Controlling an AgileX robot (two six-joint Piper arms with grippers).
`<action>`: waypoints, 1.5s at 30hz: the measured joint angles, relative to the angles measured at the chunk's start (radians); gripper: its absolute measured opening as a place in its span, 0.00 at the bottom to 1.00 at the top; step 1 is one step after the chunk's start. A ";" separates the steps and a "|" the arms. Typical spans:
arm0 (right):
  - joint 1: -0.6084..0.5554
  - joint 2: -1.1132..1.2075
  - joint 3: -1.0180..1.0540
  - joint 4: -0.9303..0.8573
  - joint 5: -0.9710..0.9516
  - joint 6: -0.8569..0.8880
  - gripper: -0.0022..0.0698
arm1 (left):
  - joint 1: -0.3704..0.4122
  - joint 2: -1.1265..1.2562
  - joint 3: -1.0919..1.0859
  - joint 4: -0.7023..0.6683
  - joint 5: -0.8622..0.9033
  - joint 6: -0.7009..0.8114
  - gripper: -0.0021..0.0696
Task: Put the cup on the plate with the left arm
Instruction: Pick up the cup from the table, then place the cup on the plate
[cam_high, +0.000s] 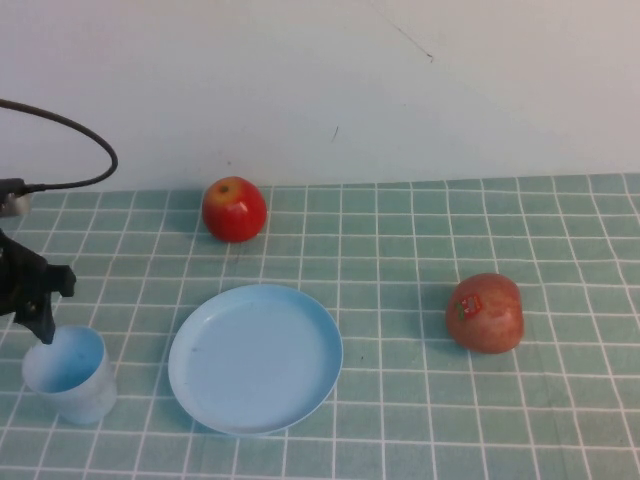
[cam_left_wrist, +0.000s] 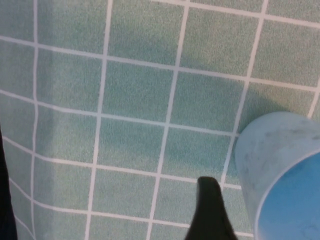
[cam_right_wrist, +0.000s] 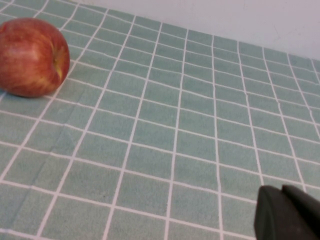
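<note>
Hovering left gripper (cam_high: 42, 325), fingers wide, lower left above cup (cam_high: 68, 373), beside plate (cam_high: 255, 357).
Light, slick plastic; best pinched across rim; right gripper (cam_right_wrist: 287, 215) fingers: shut.

Left end effector (cam_high: 40, 310) open, low.

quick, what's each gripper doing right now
left gripper: open, just above the cup, holding nothing.
right gripper: shut, holding nothing.
</note>
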 joint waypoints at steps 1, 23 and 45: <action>0.000 0.000 0.000 0.000 0.000 0.000 0.03 | 0.000 0.007 0.000 0.000 -0.007 0.000 0.63; 0.000 0.000 0.000 0.000 0.000 0.000 0.03 | 0.000 0.165 -0.035 -0.069 0.000 0.025 0.05; 0.000 0.000 0.000 0.000 0.000 0.000 0.03 | -0.300 0.034 -0.188 -0.205 0.005 0.026 0.04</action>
